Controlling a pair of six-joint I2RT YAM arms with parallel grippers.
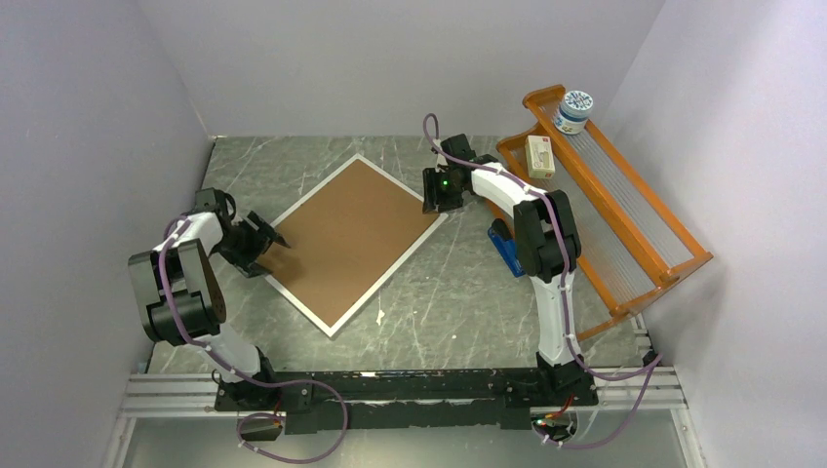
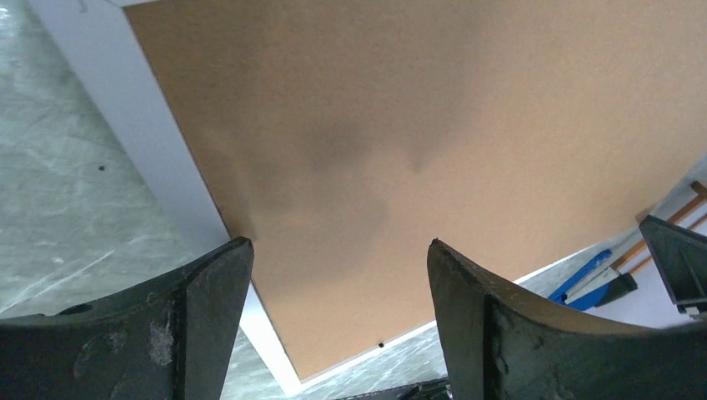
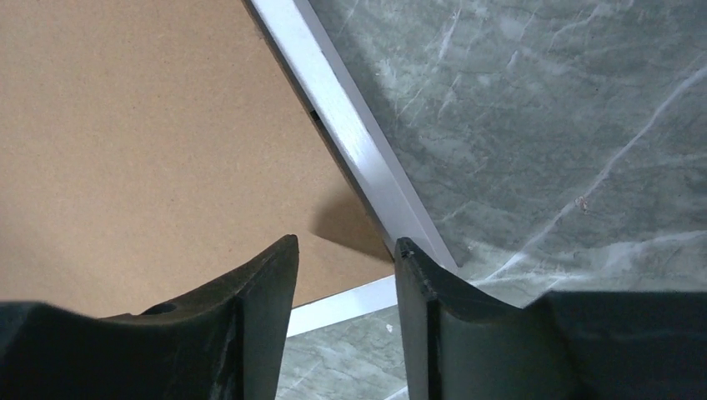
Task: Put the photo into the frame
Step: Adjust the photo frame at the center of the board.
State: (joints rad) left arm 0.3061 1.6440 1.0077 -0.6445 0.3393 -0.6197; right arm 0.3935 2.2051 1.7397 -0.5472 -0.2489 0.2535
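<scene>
Left gripper [image 1: 276, 239]: fingers spread wide and empty, low over the frame's left corner.
Right gripper [image 1: 436, 205]: fingers a narrow gap apart above the frame's right corner; the white rim shows through the gap.
Frame [image 1: 297, 306]: flat on the marble table [image 1: 439, 292], turned diamond-wise between the two arms.
Backing board [image 1: 356, 239]: plain brown, filling the frame.
Blue tool [image 1: 504, 249]: on the table beside the right arm.
Orange rack [image 1: 624, 214]: along the right wall, well apart from the frame.

Parted jaws sit over the frame [image 3: 354, 154] corner.
</scene>
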